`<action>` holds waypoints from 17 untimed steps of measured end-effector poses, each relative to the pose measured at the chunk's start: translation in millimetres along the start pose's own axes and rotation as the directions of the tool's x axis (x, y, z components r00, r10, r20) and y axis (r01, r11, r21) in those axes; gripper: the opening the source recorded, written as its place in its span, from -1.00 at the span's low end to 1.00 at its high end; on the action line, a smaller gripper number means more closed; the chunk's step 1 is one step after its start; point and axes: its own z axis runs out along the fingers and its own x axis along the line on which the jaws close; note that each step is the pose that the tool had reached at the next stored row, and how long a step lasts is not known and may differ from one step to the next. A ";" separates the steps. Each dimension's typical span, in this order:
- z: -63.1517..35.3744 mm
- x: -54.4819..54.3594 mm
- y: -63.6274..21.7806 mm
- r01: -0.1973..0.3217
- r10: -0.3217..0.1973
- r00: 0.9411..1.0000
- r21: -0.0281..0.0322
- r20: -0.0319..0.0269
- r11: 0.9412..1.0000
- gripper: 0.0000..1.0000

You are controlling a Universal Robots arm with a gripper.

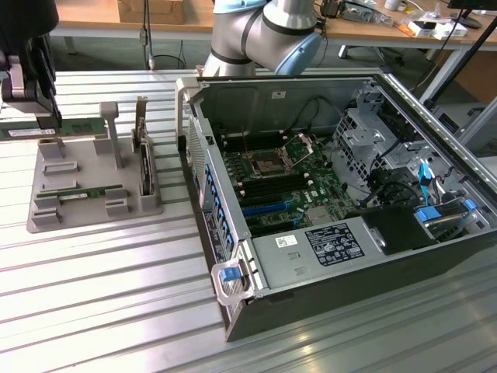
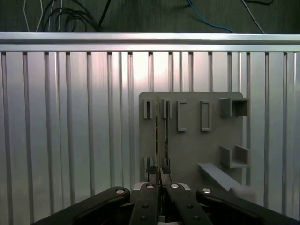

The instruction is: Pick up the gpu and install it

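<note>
gripper (image 2: 159, 173) clamps 1 RAM stick (image 2: 160, 136) — over gray holder (image 2: 197, 145) | 1 other stick (image 1: 89, 192) — slotted

Your gripper (image 2: 159, 174) has its fingers pinched on a RAM stick (image 2: 160, 136), which you see edge-on. The other stick runs between the slot posts of the grey holder (image 2: 192, 150), which lies on the ribbed aluminium table (image 2: 70, 117).

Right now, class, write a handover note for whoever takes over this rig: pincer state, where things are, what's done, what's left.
Pincer: shut on a RAM stick, gripping it edge-on at the grey holder.
It is clear of the holder's slots.
Open computer case: to the exterior view's right of the holder, motherboard exposed.
Done: RAM stick gripped.
Left: the gpu is not yet in the case.
</note>
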 end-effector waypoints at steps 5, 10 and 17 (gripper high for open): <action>-9.0 -0.3 0.3 0.000 0.000 1.000 0.000 0.001 1.000 -0.76; -21.1 -0.8 0.8 0.000 0.000 1.000 0.000 0.003 1.000 -0.76; -38.2 -1.4 1.4 0.000 0.000 1.000 0.000 0.004 1.000 -0.76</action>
